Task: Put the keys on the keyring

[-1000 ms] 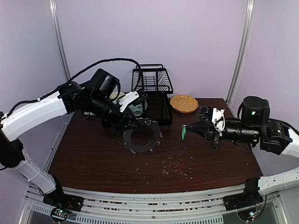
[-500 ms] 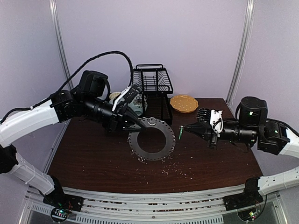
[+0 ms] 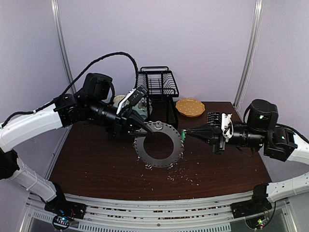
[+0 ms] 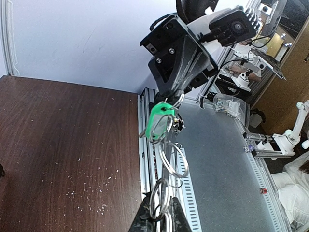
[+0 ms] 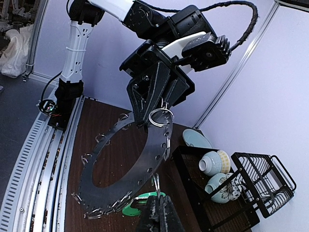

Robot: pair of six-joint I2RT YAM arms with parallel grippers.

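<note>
At the left of the table [image 3: 87,159], I am clamping the left gripper [image 3: 144,126] shut on the upper-left rim of the keyring [image 3: 159,161]. It is lifting the dark disc off the wood and tilting it so that its fringe of wire loops [image 4: 173,159] is facing the other arm; I judge that this is presenting one loop cleanly instead of leaving the ring flat among the crumbs [image 3: 179,172]. A black wire dish rack [image 3: 157,84] is standing behind the ring, well clear of the work. At the ring's right rim, the green-headed key [image 3: 184,137] is meeting the loops. Whether it is catching one I cannot tell. To the right, the right gripper [image 3: 188,134] is pinching tight on that key and reaching in level from the side. I judge that this high, straight approach is keeping the key's head exposed beyond the fingertips, free to thread onto a loop, with both arms bracing their pieces in mid-air.
</note>
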